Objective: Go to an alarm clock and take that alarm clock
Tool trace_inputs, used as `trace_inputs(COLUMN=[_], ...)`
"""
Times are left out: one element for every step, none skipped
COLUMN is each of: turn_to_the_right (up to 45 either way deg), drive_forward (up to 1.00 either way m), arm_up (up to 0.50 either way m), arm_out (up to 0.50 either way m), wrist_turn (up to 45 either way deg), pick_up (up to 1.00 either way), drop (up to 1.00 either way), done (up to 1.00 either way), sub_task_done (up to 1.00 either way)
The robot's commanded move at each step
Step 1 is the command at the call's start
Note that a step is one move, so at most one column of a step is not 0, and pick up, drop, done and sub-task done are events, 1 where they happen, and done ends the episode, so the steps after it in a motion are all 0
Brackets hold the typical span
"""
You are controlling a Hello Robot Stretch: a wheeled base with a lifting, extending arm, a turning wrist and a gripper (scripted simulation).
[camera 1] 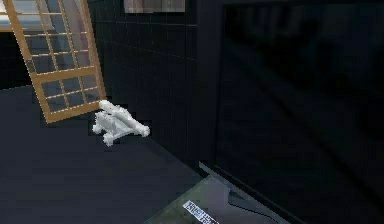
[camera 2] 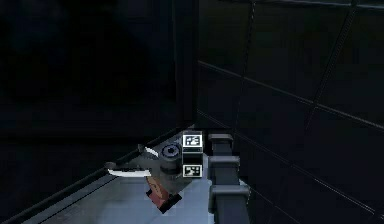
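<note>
In the arm side view the arm's dark bar (camera 2: 226,185) rises from the bottom edge, with two white marker squares (camera 2: 192,141) at its far end. Left of them is the gripper (camera 2: 128,161), its pale thin fingers (camera 2: 127,172) reaching left over a grey surface (camera 2: 95,205). A small reddish-brown thing (camera 2: 164,190) sits just below the gripper's body, on or above that surface. Its shape is too unclear to name. I cannot tell whether the gripper holds anything.
A large dark screen (camera 1: 300,100) on a stand (camera 1: 235,200) takes up the forward view's right. A white toy-like object (camera 1: 118,123) lies on the dark floor by a wooden-framed gridded pane (camera 1: 60,55) leaning at the left. Dark walls (camera 2: 290,100) stand behind the arm.
</note>
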Motion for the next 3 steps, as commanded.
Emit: trace_inputs(turn_to_the_right=[0.0, 0.0, 0.0], drive_forward=[0.00, 0.00, 0.00], arm_up=[0.00, -0.30, 0.00], arm_out=[0.00, 0.00, 0.00], wrist_turn=[21.0, 0.0, 0.0], pick_up=[0.00, 0.00, 1.00], drop=[0.00, 0.00, 0.00], done=[0.00, 0.00, 0.00], sub_task_done=[0.00, 0.00, 0.00])
